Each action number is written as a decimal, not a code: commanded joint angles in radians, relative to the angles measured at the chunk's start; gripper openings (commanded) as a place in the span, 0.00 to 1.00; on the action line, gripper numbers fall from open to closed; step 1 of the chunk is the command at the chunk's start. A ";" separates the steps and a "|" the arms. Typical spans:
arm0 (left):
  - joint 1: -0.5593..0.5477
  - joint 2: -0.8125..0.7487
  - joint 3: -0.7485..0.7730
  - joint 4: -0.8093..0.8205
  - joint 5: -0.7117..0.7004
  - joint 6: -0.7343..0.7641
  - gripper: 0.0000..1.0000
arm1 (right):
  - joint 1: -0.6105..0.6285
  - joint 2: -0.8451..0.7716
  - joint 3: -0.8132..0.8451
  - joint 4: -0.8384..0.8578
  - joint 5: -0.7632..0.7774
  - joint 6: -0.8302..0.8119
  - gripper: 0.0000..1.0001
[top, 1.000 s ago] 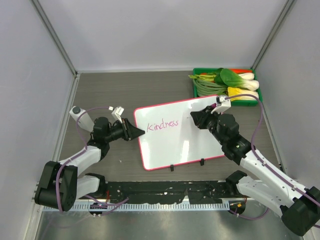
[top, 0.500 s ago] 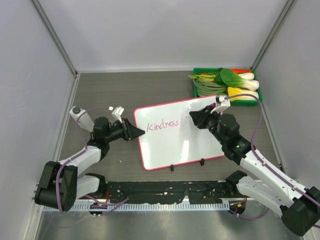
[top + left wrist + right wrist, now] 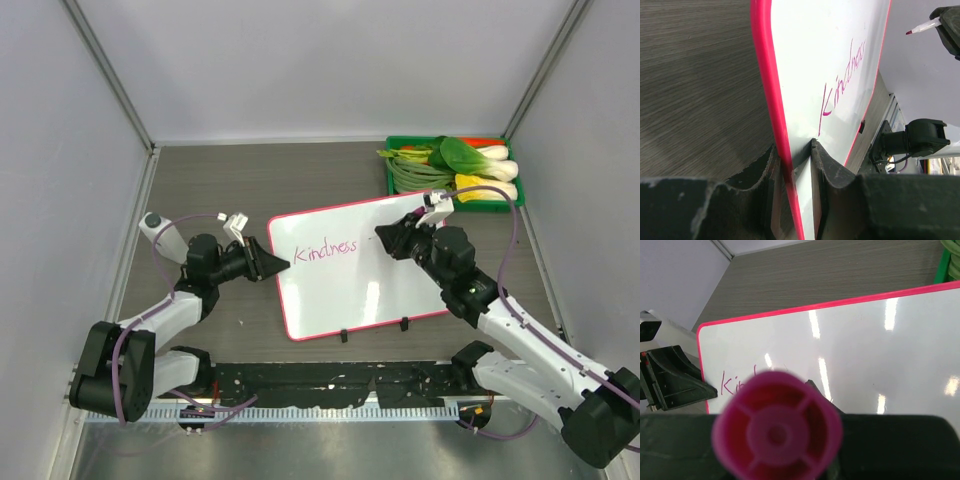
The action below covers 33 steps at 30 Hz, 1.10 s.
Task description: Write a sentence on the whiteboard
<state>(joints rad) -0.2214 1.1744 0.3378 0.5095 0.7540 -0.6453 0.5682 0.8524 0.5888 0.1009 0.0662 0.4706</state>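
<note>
1. Whiteboard is propped at a slant mid-bench; sentence reads "Kindness", upper left.
2. Left hand is clamped on the board's left edge.
3. Right hand grips pink marker over the board's upper right, tip off the surface.

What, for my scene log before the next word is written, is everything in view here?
whiteboard: one, white with a pink-red frame, propped up at a slant on the middle of the table
written word: one, "Kindness", pink, upper left of the board
clips: two, black, on the board's near edge
marker: one, pink, tip off the board
tray: one, green, far right corner
vegetables: several, green, white, yellow and orange, in the tray
table: one, dark grey wood grain
left gripper: one, black, clamped on the board's left edge
right gripper: one, black, holding the marker over the board's right half
</note>
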 commanded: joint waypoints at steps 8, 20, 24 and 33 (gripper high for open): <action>-0.027 0.025 -0.005 -0.014 -0.008 0.068 0.00 | -0.002 0.060 0.054 0.063 -0.019 -0.046 0.01; -0.029 0.022 -0.002 -0.020 -0.005 0.073 0.00 | -0.002 0.135 0.063 0.080 0.052 -0.046 0.01; -0.029 0.024 -0.002 -0.020 -0.005 0.073 0.00 | -0.002 0.148 0.063 0.097 0.052 -0.038 0.01; -0.030 0.024 0.001 -0.026 -0.001 0.075 0.00 | -0.002 0.191 0.068 0.109 0.047 -0.038 0.01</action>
<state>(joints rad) -0.2226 1.1828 0.3382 0.5205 0.7551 -0.6453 0.5682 1.0355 0.6140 0.1566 0.1028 0.4408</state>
